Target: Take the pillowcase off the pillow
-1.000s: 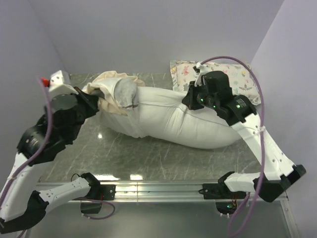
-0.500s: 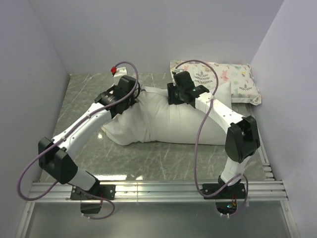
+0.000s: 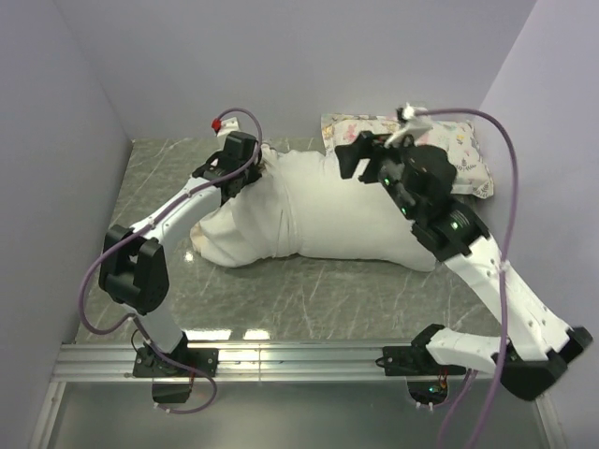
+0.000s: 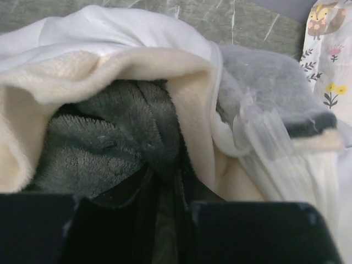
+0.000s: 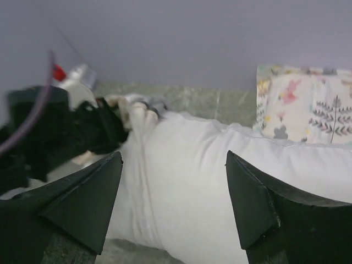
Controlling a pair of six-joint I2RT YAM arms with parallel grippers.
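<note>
Pillowcase (image 4: 110, 143) in grey-cream folds against white pillow (image 3: 337, 210)

A robot lab booth: bare lilac walls (image 3: 281, 65) around a marble-look table (image 3: 309, 295)

No writing to be read

No letters, numbers, brand marks or signs can be made out in any view. Only pictures are printed on the small pillow (image 3: 465, 154) lying at about one o'clock on the table (image 3: 309, 281): leaves, flowers and little animals in pastel colours, with no words among them. A fox and yellow flowers from this print are seen at two o'clock in the left wrist view, again without lettering.
</note>
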